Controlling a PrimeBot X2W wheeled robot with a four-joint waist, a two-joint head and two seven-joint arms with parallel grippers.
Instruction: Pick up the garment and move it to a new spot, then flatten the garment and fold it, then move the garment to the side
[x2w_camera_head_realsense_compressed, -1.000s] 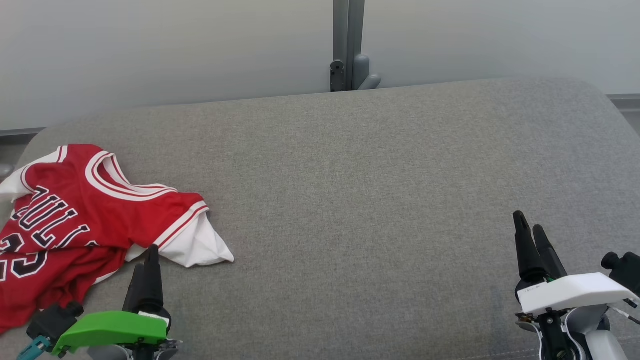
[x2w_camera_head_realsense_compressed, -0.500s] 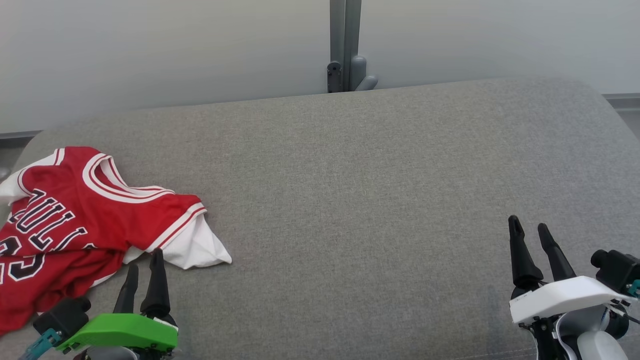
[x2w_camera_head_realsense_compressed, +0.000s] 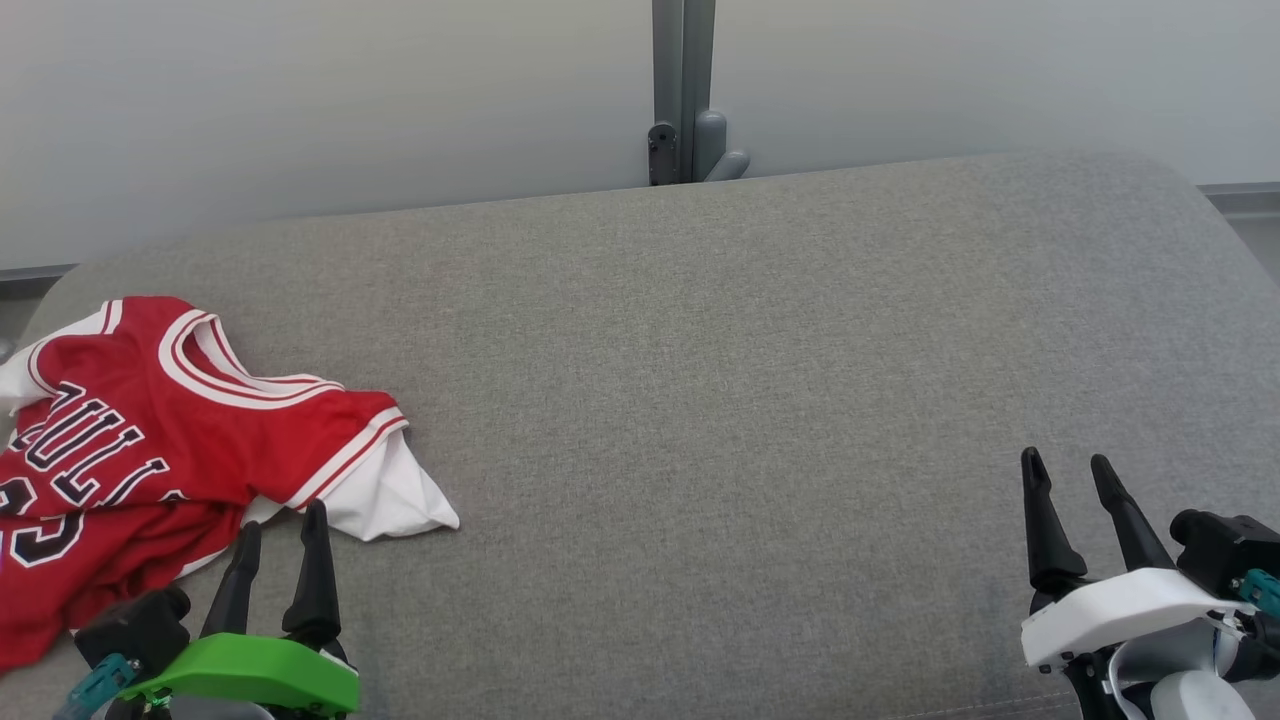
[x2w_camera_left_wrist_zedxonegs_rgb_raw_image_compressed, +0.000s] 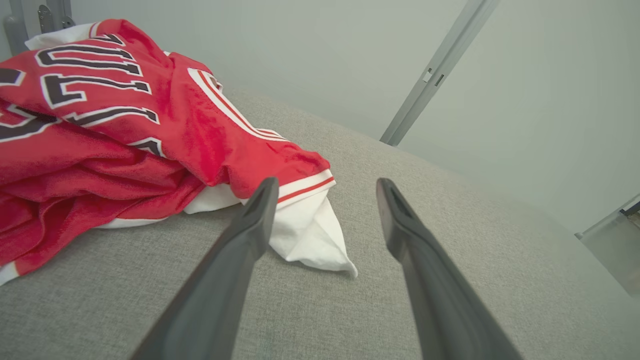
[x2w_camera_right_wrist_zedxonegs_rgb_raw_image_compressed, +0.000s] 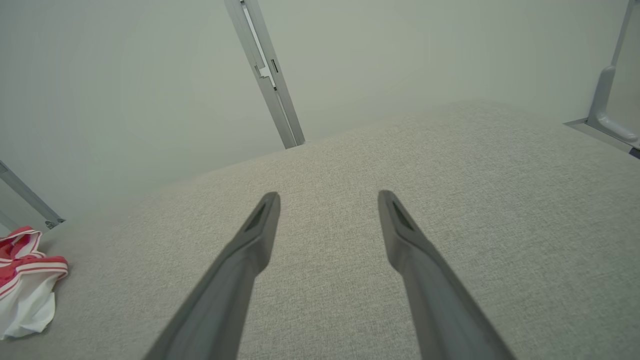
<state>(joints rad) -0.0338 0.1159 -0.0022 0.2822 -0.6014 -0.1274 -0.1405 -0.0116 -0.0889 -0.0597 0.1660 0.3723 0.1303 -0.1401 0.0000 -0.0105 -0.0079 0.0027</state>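
Observation:
The garment (x2w_camera_head_realsense_compressed: 150, 440) is a red basketball jersey with white trim and black lettering, lying crumpled at the far left of the grey cushion (x2w_camera_head_realsense_compressed: 720, 380). A white corner of it points toward the middle. My left gripper (x2w_camera_head_realsense_compressed: 282, 520) stands open just in front of that corner, fingers apart and holding nothing. In the left wrist view the garment (x2w_camera_left_wrist_zedxonegs_rgb_raw_image_compressed: 115, 130) lies just beyond the left fingertip, and the left gripper (x2w_camera_left_wrist_zedxonegs_rgb_raw_image_compressed: 325, 187) is empty. My right gripper (x2w_camera_head_realsense_compressed: 1065, 465) is open over bare cushion at the lower right. The right wrist view shows the right gripper (x2w_camera_right_wrist_zedxonegs_rgb_raw_image_compressed: 327, 200) empty and the garment (x2w_camera_right_wrist_zedxonegs_rgb_raw_image_compressed: 25, 280) far left.
A pale wall stands behind the cushion, with a grey metal post and bracket (x2w_camera_head_realsense_compressed: 685, 100) at its middle. The cushion's rounded left edge lies just beyond the garment. A second metal bracket (x2w_camera_right_wrist_zedxonegs_rgb_raw_image_compressed: 607, 105) shows at the right in the right wrist view.
Both grippers have turned, so their two fingers now show spread apart, and both have dropped slightly lower in the head view. The camera has shifted a little. The garment lies as before.

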